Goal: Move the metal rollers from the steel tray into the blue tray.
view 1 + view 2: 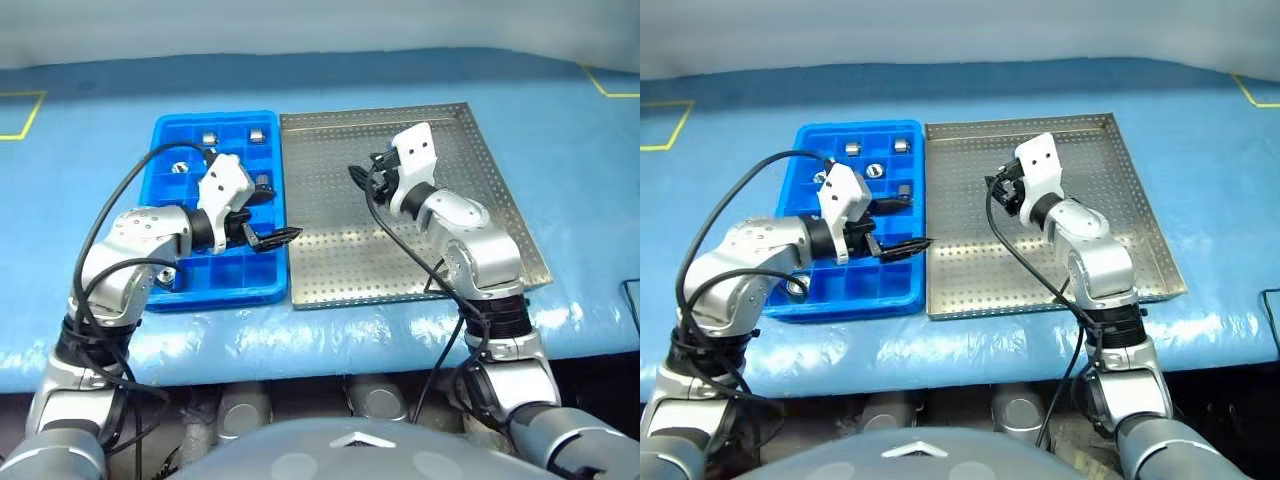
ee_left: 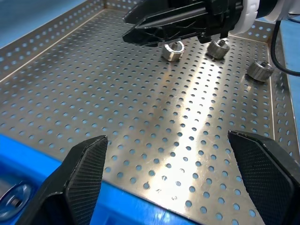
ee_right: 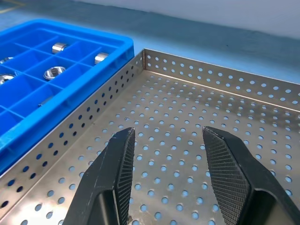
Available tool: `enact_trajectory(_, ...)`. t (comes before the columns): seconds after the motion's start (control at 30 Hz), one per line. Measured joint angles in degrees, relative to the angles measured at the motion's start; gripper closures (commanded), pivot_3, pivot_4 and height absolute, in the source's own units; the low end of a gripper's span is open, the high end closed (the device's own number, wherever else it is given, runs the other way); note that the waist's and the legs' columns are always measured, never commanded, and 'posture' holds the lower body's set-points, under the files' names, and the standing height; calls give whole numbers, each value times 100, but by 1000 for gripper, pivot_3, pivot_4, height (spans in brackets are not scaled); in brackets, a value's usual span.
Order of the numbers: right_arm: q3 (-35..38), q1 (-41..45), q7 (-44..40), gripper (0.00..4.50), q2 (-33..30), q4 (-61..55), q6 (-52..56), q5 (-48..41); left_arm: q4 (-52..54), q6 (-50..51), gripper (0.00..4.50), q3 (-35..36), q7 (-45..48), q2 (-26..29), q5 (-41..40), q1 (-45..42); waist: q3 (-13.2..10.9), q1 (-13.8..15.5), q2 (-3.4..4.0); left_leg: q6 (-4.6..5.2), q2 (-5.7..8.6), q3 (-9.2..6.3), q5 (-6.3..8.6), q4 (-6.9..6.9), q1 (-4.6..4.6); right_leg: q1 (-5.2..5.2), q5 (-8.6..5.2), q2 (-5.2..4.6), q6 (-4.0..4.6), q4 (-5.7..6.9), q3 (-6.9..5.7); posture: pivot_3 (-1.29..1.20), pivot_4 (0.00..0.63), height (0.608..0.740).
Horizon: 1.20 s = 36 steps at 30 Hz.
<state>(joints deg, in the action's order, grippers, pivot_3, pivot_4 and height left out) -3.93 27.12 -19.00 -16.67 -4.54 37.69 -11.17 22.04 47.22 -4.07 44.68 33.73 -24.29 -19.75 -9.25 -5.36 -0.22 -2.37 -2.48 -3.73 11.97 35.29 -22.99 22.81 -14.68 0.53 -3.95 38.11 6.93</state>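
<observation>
Steel tray (image 1: 330, 270), centre-right of the head view: three metal rollers (image 2: 172, 50) are lying on it. Blue tray (image 1: 165, 130), centre-left: more rollers are sitting in its compartments. Left gripper (image 1: 275, 238): standing wide apart, carrying nothing. Right gripper (image 3: 166, 154): showing a narrow gap, gripping nothing.

A large square steel tray (image 2: 140, 117) of brushed, perforated grey metal with a dull sheen is seen. Small polished silver metal rollers (image 2: 172, 50) are shown glinting. A glossy bright blue moulded plastic tray (image 3: 70, 89) is shown. Black gripper fingers (image 3: 234, 168) are finely textured, matt.
</observation>
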Motion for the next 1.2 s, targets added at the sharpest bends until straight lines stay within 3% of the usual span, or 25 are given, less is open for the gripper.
enact_trajectory(0.13, 176, -148, 268, 2122, -272, 311, 31, 257, 127, 10, 0, -85, -166, -222, -111, 55, 0, 148, 0, 0, 1, 1, 0, -5, -5, 2, 0, -1, 1, -9, -1, 6, 150, 740)
enact_trajectory(0.33, 639, -331, 350, 2122, -742, 611, 196, 397, 130, 8, 0, -220, -224, -362, -163, 62, 0, 113, 1, 0, -4, 2, 0, -8, -2, 3, 0, 4, 4, -7, 2, -19, 150, 740)
enact_trajectory(0.57, 862, -339, 195, 2122, -645, 796, 290, 207, 129, -10, 0, -338, -225, -417, -160, 37, 0, 50, 1, 0, -5, 3, 0, -5, 0, 2, -1, 6, 3, -3, 2, -18, 150, 740)
enact_trajectory(0.63, 884, -342, 183, 1559, -529, 873, 291, 152, 129, -12, 0, -338, -224, -417, -161, 32, 0, 51, 1, 0, -5, 3, 0, -6, -1, 2, -1, 6, 4, -4, 2, -15, 150, 740)
enact_trajectory(1.13, 877, -543, 398, 1559, -485, 1052, 285, 316, 128, -34, 0, -354, -230, -416, -150, 36, 1, 67, 1, 0, -3, 2, 0, -6, -1, 1, -1, 4, 3, -5, 1, -17, 150, 740)
enact_trajectory(1.2, 879, -553, 400, 1947, -480, 1042, 286, 306, 126, -42, 0, -375, -229, -416, -145, 35, 1, 67, 1, 0, -3, 2, 0, -5, 0, 1, -1, 4, 3, -5, 2, -19, 150, 740)
